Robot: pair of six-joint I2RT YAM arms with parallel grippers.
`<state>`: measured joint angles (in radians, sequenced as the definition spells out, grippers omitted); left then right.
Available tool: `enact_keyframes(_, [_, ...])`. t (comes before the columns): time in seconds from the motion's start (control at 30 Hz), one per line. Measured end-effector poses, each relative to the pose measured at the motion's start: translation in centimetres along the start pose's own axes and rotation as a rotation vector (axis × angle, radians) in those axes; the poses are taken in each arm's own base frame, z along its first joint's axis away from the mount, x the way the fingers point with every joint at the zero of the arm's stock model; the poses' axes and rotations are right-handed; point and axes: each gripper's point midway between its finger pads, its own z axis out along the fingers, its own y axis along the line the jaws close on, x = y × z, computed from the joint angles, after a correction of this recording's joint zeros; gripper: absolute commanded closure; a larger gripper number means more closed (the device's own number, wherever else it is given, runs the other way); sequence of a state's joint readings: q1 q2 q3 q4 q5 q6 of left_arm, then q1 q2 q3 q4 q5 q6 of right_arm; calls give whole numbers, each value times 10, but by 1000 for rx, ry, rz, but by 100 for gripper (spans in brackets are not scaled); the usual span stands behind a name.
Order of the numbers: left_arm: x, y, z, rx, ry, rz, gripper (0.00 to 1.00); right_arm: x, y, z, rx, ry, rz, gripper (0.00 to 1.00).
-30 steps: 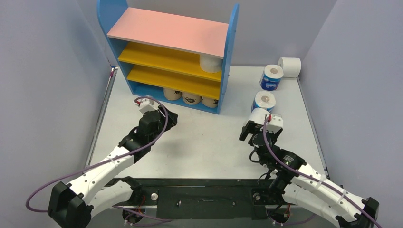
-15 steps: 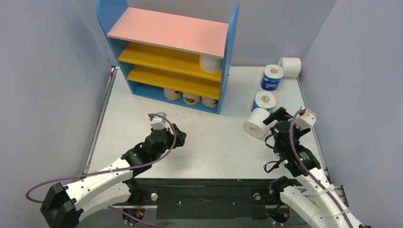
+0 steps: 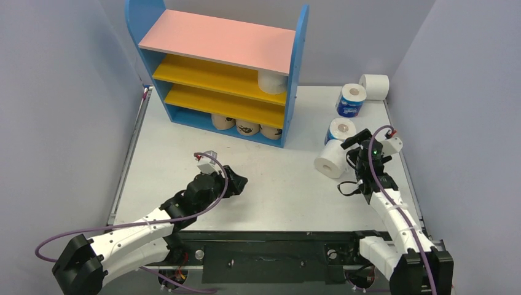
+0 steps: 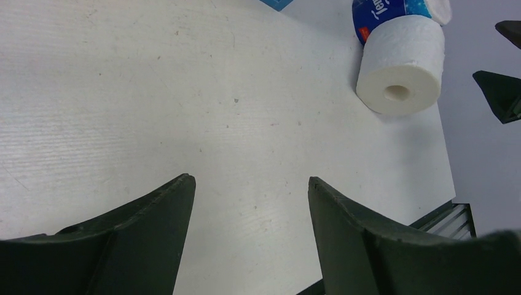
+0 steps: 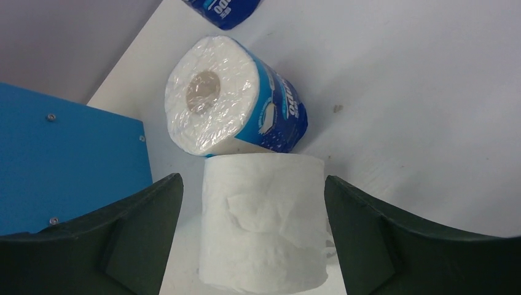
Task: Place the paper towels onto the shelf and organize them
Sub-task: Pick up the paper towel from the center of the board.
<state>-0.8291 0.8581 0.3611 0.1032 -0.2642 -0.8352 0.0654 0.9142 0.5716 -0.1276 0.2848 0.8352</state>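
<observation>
Right fingers [image 5: 399, 246], spread wide, straddle a plain white roll [image 5: 264, 221] lying on its side on the bench [image 3: 276, 184] right of the shelf [image 3: 299, 61]; they grip nothing yet, and a blue-wrapped roll [image 5: 246, 110] touches its far side. A careless close could send the loose roll rolling, shove its neighbour or crush soft paper. Left fingers [image 4: 123, 246] hang open and empty at near centre.

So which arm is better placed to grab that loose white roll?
Right: the right gripper, open, is lined up close on the white roll; the left gripper is much farther away.
</observation>
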Motion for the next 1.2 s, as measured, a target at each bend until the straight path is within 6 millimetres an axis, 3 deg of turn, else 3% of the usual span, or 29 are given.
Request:
enact_keyframes(0.17, [6, 6, -2, -4, 5, -24, 35, 12, 10, 17, -37, 42, -10, 20])
enact_keyframes(0.47, [1, 6, -4, -6, -17, -39, 35, 27, 7, 38, -34, 77, -27, 20])
enact_keyframes(1.0, [1, 7, -4, -15, -22, -56, 35, 82, 13, 13, -52, 148, -134, 20])
enact_keyframes(1.2, [5, 11, -3, -24, -14, -68, 35, 100, 27, 3, -93, 179, -143, 20])
